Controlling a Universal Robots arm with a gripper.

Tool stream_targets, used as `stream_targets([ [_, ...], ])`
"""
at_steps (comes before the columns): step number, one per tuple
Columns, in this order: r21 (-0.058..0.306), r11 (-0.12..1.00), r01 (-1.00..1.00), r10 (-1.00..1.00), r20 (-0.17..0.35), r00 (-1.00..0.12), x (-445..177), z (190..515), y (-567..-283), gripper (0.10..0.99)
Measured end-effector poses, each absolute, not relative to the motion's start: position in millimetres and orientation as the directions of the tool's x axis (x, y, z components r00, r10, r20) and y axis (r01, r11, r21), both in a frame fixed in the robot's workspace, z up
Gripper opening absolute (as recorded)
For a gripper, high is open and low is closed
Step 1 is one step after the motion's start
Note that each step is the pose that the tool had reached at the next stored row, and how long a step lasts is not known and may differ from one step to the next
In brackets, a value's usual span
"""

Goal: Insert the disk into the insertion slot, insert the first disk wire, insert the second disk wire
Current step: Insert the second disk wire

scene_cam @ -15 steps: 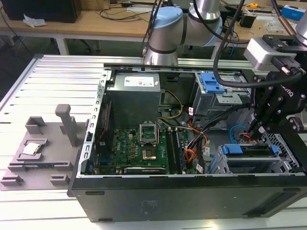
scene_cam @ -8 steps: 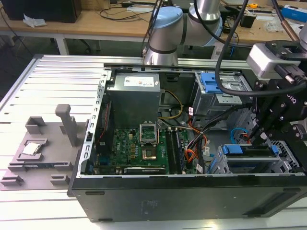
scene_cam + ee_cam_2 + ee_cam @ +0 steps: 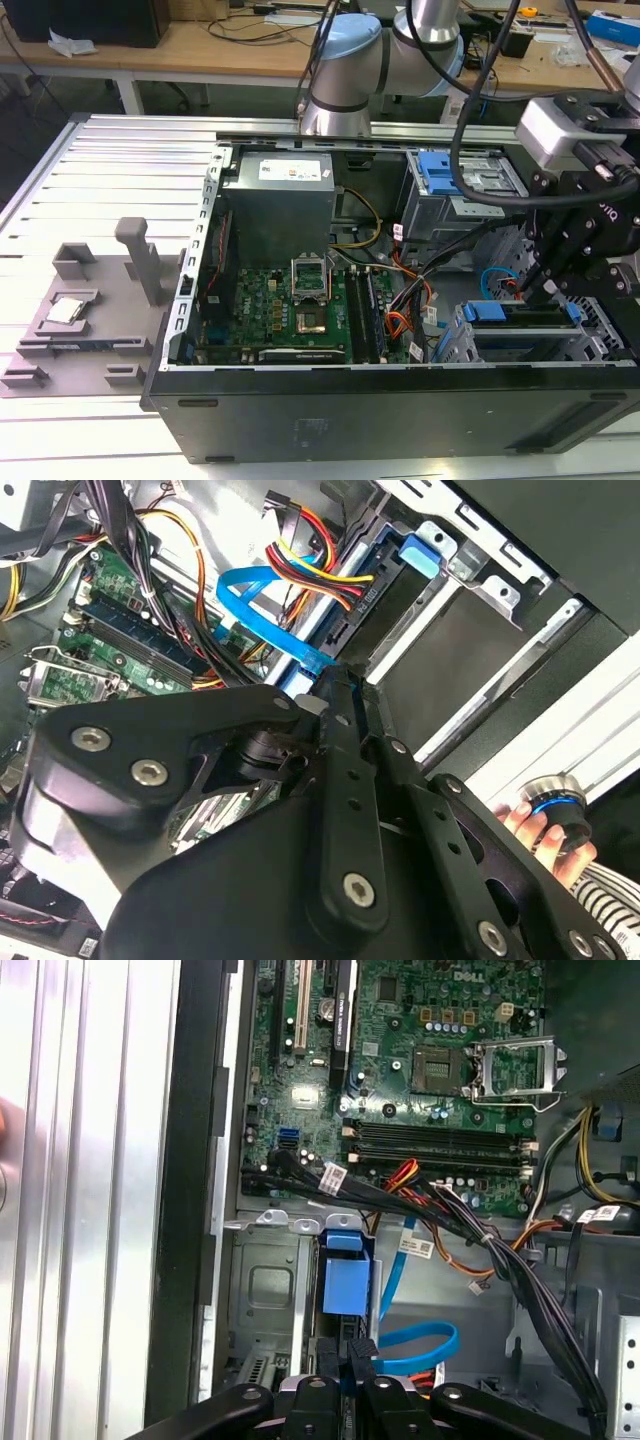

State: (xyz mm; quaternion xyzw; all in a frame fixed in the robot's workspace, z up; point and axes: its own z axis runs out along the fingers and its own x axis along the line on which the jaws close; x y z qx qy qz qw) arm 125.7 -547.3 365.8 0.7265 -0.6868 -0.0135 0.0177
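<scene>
Open computer case (image 3: 400, 410) on slatted counter (image 3: 60, 200). Motherboard (image 3: 290, 310) at centre. Disk (image 3: 525, 315) seated on edge in insertion slot (image 3: 600, 345), exterior view's right. End effector (image 3: 530, 285) directly above disk, fingers drawn nearly together around a blue cable's (image 3: 425, 1345) connector end.

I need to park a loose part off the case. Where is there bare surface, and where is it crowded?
Free: the ribbed metal table between the grey fixture tray and the computer case's far corner. Crowded: inside the case, around the pincer at the disk, cables everywhere.

Disk (image 3: 527, 314) mostly behind tool (image 3: 533, 287)
</scene>
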Motion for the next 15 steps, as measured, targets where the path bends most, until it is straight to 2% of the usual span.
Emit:
stream_targets([
  [15, 0.044, -0.056, -0.997, -0.998, 0.005, 0.056, 126.6, 362.4, -547.3, 0.161],
])
